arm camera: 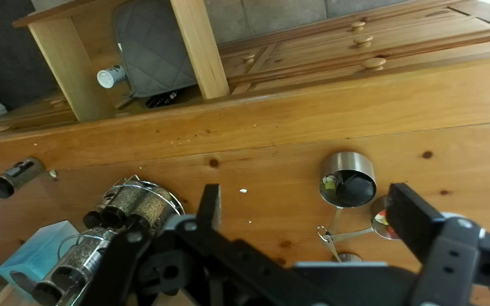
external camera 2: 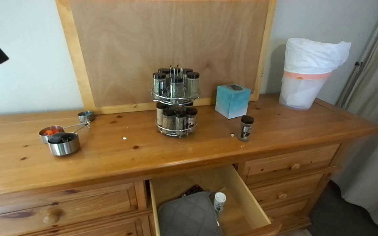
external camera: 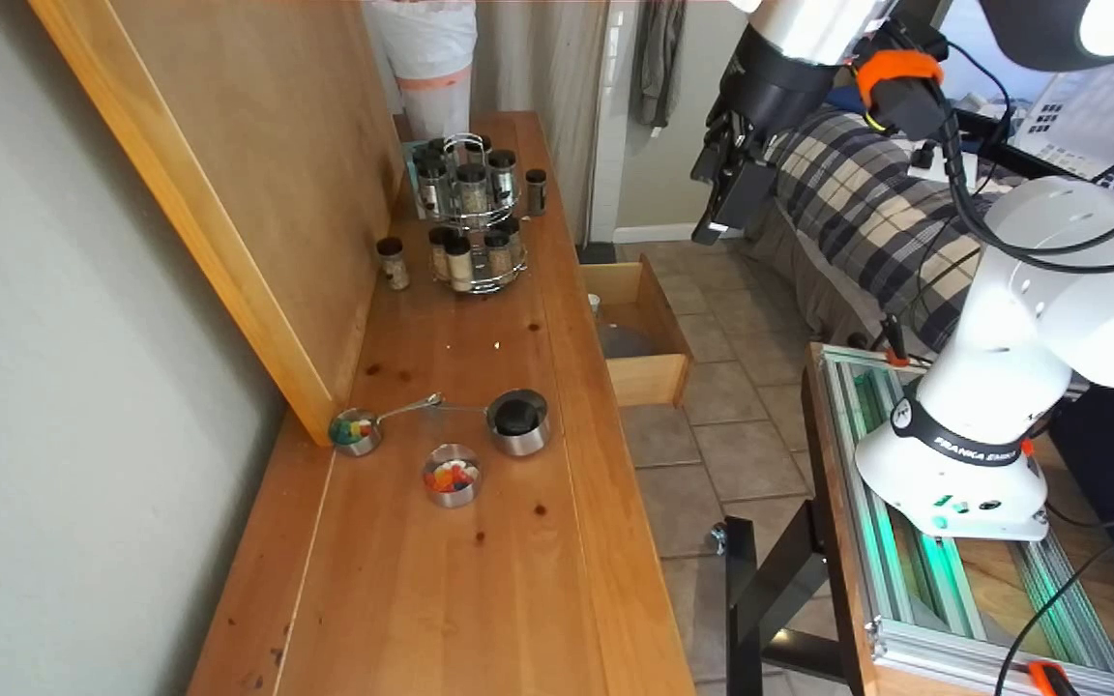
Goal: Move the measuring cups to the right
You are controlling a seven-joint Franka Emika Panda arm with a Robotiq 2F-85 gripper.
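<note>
Measuring cups (external camera 2: 63, 149) were found mouth-up on the wooden dresser (external camera: 480, 619), with their thin silver handles (arm camera: 353, 234) joined together. The cup showing green inside (external camera: 364, 446) was located near the back edge, beside the lower corner of a wooden board (external camera 2: 176, 39). The cup showing black inside (external camera: 521, 445) was placed nearest the front edge. The cup showing orange-red inside (external camera: 454, 498) was positioned between those edges, just beside the black one. The claw (arm camera: 305, 190) was held raised, well apart from the cups, with its jaws set wide and the dresser top visible through the gap. A two-tier wire rack (external camera 2: 175, 101) of jars was noted further along the dresser, between the cups and a blue box (external camera 2: 232, 101). One loose jar (external camera: 391, 266) was seen upright toward the back edge and another jar (external camera 2: 245, 129) near the front edge. A lined white bin (external camera 2: 299, 93) was recorded by the back corner, past the blue box. Below the front edge, a drawer (arm camera: 202, 51) was observed pulled out, with a grey quilted pad (external camera 2: 189, 214) and a white-capped container (external camera 2: 219, 200) inside.
</note>
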